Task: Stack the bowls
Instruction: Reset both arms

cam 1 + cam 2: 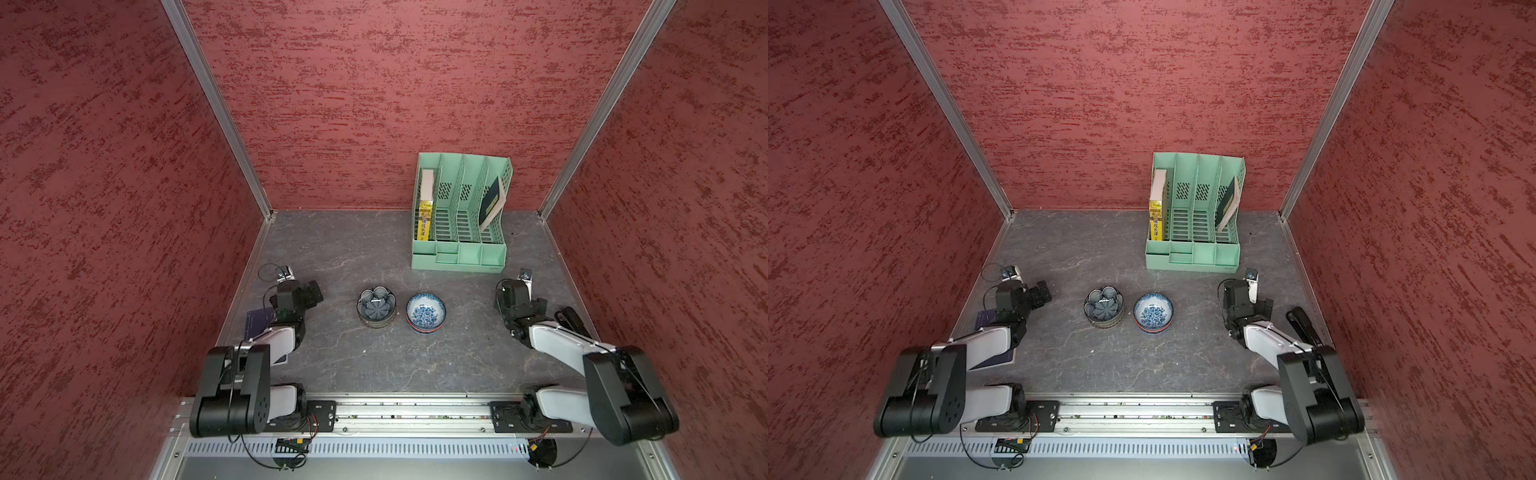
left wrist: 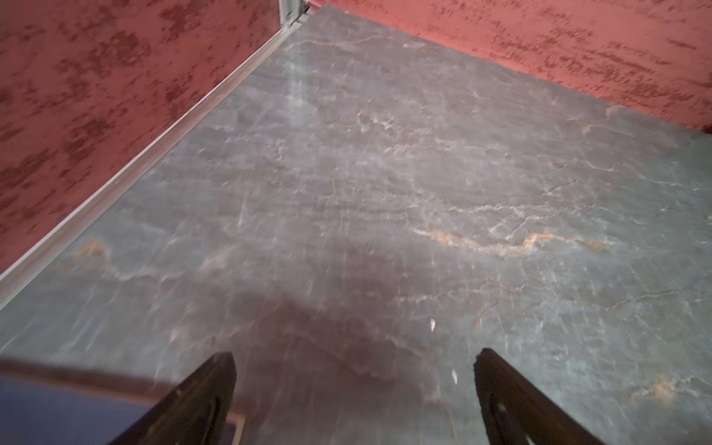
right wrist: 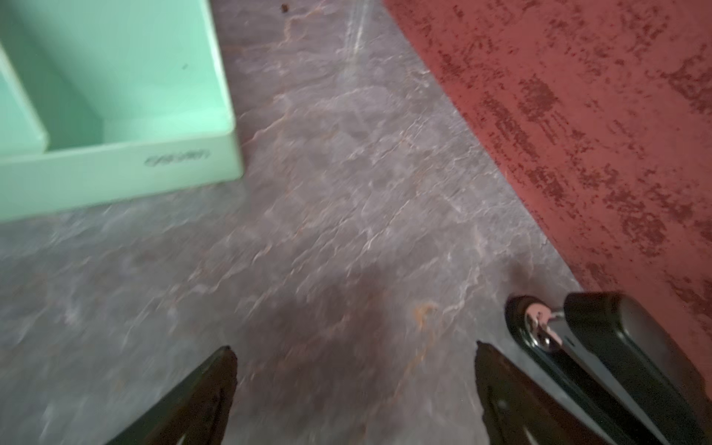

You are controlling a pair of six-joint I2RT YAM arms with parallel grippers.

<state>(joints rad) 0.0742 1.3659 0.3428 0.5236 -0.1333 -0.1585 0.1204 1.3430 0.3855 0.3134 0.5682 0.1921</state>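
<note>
Two stacks stand just beside each other in the middle of the tabletop [image 1: 332, 257], one topped by the flower bowl [image 1: 376, 307], the other by a blue-white bowl [image 1: 425, 312]. The left gripper [image 2: 354, 358] is wide and empty over bare tabletop, well apart from them. The right gripper [image 3: 354, 352] is likewise wide and empty, near the rack [image 3: 115, 169].

Yellow book spine [image 1: 424, 224] in the mint-green file rack [image 1: 457, 259] is showing tiny unreadable Chinese characters; rack's front mark [image 3: 178, 158] is blurring.
</note>
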